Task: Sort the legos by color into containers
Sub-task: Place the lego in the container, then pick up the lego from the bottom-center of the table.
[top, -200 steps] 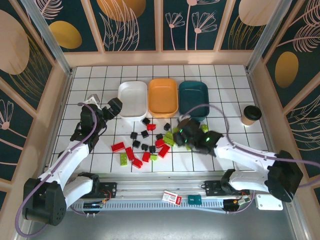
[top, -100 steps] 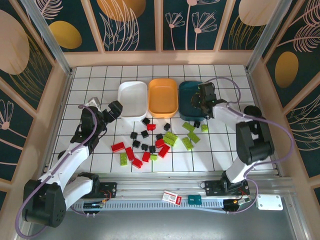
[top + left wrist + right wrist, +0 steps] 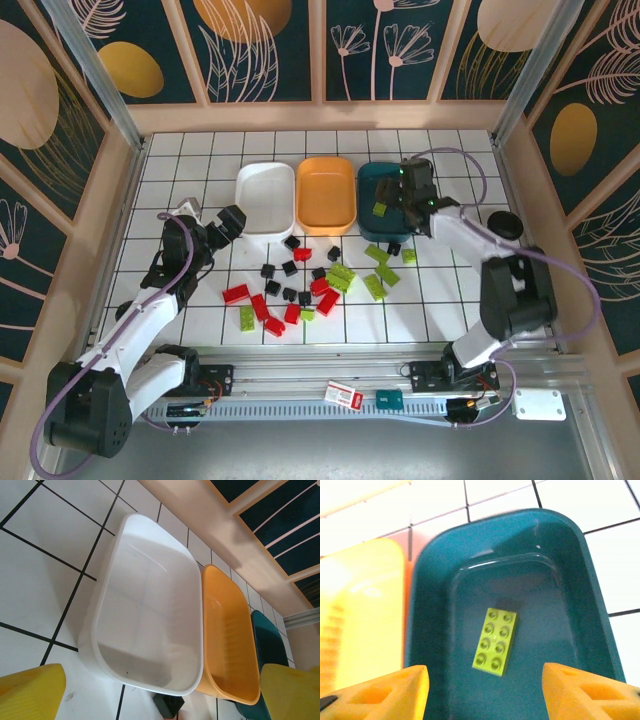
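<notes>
In the right wrist view a lime-green lego [image 3: 495, 640] lies flat and free on the floor of the dark teal container [image 3: 590, 595]. My right gripper [image 3: 485, 695] hovers over it, open, with nothing between its yellow fingers [image 3: 380, 695]. The top view has that gripper [image 3: 410, 195] over the teal container [image 3: 368, 178], with the green brick [image 3: 380, 209] inside. The white container [image 3: 265, 198] and the orange container [image 3: 326, 193] hold nothing. My left gripper [image 3: 228, 222] stands open beside the white container [image 3: 150, 605], near a black lego [image 3: 169, 705]. Red [image 3: 262, 306], green [image 3: 375, 285] and black [image 3: 290, 268] legos lie scattered in front of the containers.
A paper cup with a black lid [image 3: 503, 222] stands right of the teal container, close to my right arm. Wooden walls close in the tiled table on three sides. The orange container [image 3: 225, 640] sits tight between the other two.
My right arm swung from the pile of legos up to the teal container and opened. The green brick it carried now lies in that container. The left arm stayed put.
</notes>
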Available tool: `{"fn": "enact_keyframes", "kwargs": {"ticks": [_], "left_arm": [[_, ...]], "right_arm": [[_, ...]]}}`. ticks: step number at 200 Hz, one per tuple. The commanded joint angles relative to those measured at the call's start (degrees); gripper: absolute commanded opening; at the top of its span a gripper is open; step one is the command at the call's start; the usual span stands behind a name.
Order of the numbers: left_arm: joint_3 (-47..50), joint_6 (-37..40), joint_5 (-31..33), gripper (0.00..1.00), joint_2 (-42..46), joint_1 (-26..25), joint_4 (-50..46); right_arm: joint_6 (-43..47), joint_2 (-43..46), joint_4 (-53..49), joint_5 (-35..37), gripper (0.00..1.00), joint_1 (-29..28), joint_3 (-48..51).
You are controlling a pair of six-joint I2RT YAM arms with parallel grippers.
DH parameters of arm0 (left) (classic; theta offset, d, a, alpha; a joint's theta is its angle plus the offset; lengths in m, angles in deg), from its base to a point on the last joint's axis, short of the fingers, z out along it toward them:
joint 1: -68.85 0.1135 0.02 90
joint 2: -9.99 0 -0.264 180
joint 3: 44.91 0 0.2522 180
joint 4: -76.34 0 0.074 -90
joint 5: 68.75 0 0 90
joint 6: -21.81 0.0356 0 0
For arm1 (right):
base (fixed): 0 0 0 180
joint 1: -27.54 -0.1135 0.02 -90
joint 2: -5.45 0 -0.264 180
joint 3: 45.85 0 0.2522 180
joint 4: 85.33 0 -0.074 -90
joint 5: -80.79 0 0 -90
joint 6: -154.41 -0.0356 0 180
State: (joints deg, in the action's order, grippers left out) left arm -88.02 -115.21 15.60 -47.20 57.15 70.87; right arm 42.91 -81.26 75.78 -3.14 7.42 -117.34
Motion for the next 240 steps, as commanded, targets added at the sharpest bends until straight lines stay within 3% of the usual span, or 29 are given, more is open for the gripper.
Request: {"fn": "enact_keyframes", "kwargs": {"ticks": [1,39,85,127,192,240], "left_arm": [[0.3,-0.9,-1.3,0.99,0.7,-0.4,-0.5],[0.3,-0.8,-1.7,0.99,-0.2,-0.4,0.0],[0.5,-0.7,-1.5,0.99,-1.8,-0.4,0.2],[0.6,-1.2,-1.6,0.99,-3.1,-0.4,0.5],[0.3,-0.9,-1.5,0.99,-2.9,-0.4,-0.5],[0.2,-1.0,-1.3,0.99,-2.8,-0.3,-0.5]], "right_arm": [[-1.4,10.6,-1.4,2.9,0.62,-3.7,6.8],[-5.8,24.4,-7.8,2.6,0.64,-10.5,19.2],[-11.7,29.1,-15.5,1.1,0.67,-19.0,26.8],[-14.4,25.3,-16.3,1.3,0.67,-24.5,29.2],[-12.3,16.1,-10.8,1.5,0.65,-25.3,29.5],[-10.1,15.8,-7.9,-1.8,0.58,-27.2,28.2]]}}
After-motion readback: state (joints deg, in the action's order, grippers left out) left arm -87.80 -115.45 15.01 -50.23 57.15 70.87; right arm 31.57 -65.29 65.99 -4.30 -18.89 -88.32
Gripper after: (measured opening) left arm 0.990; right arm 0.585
